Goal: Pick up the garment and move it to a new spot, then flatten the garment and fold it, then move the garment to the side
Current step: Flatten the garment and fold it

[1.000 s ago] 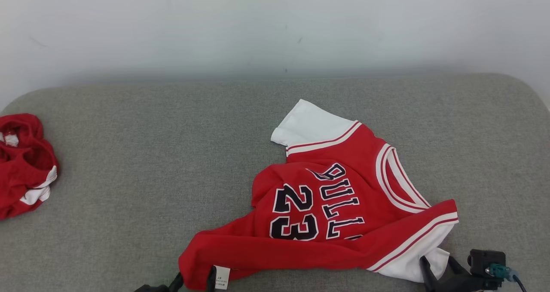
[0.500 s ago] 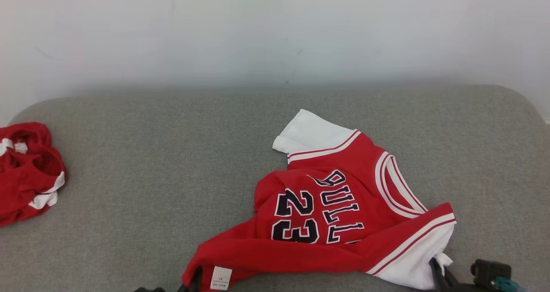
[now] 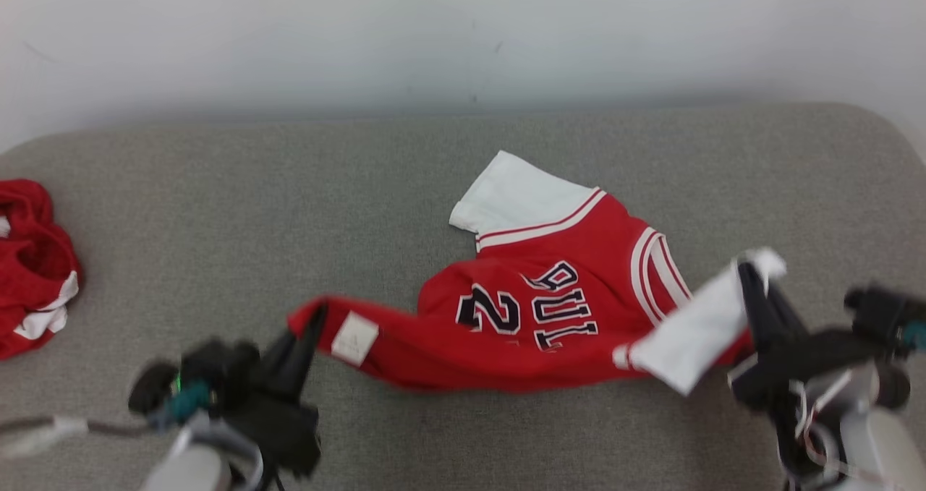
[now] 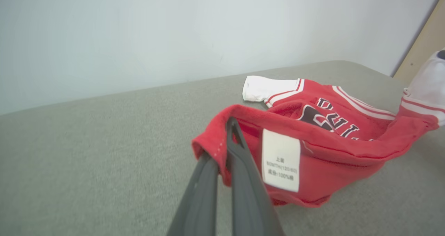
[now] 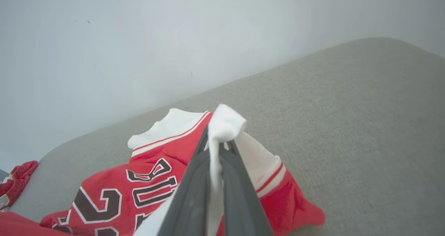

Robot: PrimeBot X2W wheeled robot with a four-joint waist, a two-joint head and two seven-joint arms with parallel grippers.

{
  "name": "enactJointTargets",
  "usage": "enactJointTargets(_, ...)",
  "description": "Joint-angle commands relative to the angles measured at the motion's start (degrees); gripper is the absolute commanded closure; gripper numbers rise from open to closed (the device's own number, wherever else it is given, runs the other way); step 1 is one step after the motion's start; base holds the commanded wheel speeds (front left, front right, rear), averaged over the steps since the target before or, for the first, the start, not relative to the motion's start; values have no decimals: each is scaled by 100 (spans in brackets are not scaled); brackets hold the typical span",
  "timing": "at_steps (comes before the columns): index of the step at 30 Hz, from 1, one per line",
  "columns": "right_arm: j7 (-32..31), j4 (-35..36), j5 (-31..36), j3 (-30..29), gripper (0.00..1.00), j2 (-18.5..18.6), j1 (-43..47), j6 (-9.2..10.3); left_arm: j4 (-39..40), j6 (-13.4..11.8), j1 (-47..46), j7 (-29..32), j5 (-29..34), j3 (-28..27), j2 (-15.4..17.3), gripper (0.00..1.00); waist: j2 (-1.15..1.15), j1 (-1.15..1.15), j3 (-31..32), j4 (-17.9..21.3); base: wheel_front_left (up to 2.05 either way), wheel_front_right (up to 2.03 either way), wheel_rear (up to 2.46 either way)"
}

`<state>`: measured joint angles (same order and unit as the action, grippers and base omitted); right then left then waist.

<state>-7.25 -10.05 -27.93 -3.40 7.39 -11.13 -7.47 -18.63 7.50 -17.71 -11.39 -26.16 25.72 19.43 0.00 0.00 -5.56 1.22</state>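
The garment [image 3: 550, 317] is a red jersey with white sleeves and dark "BULLS 23" lettering, lying crumpled on the grey cushion [image 3: 217, 216]. My left gripper [image 3: 315, 317] is shut on its red hem corner beside the white care label [image 3: 354, 338], lifting that end. In the left wrist view the fingers [image 4: 240, 159] pinch the red edge of the garment [image 4: 330, 138]. My right gripper [image 3: 745, 270] is shut on a white sleeve [image 3: 702, 328], raised above the cushion. The right wrist view shows white cloth [image 5: 222, 126] clamped between the fingers [image 5: 194, 190].
A second red and white garment [image 3: 32, 267] lies bunched at the cushion's far left edge. A pale wall [image 3: 463, 35] runs behind the cushion. Bare grey surface spreads left of the jersey and in front of it.
Both grippers closed on the jersey and rose with it: the hem corner and the white sleeve now are held above the cushion. The head camera has also shifted.
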Motion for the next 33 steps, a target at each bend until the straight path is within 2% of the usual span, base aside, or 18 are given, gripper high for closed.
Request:
enactJointTargets(1, -95, 28, -15, -5, 100, 11, -484, -3, 103, -11, -503, 164, -134, 158, 230, 100, 0, 0, -320, 24, 0, 0, 0)
enactJointTargets(4, -274, -236, -8, 47, 100, 61, -1508, -3, 160, -12, -1504, 486, -496, 492, 639, 100, 0, 0, -715, 46, 0, 0, 0)
enactJointTargets(8, -502, -955, -169, 45, 100, 8, -3151, -3, 35, -12, -3041, 865, -894, 970, 1106, 100, 0, 0, -1346, 82, 0, 0, 0)
enactJointTargets(10, -590, -1380, -187, 22, 100, -39, -3999, -3, -77, -12, -3819, 1049, -1275, 1127, 1176, 100, 0, 0, -1687, 100, 0, 0, 0)
enactJointTargets(16, -411, -2683, 140, -203, 100, -179, -6394, -3, -572, -13, -5907, 1482, -1700, 1601, 1575, 100, 0, 0, -2468, 311, 0, 0, 0)
enactJointTargets(22, 11, -3770, 717, -583, 100, -260, -8038, -3, -1157, -13, -7396, 1563, -1882, 1962, 1637, 100, 0, 0, -2690, 391, 0, 0, 0)
enactJointTargets(25, 163, -4078, 973, -696, 100, -284, -8410, -4, -1358, -13, -7758, 1521, -1966, 2045, 1604, 100, 0, 0, -2647, 407, 0, 0, 0)
enactJointTargets(33, 679, -4967, 1904, -1167, 100, -243, -9483, -3, -1817, -13, -8847, 1390, -2189, 2738, 1409, 100, 0, 0, -2411, 295, 0, 0, 0)
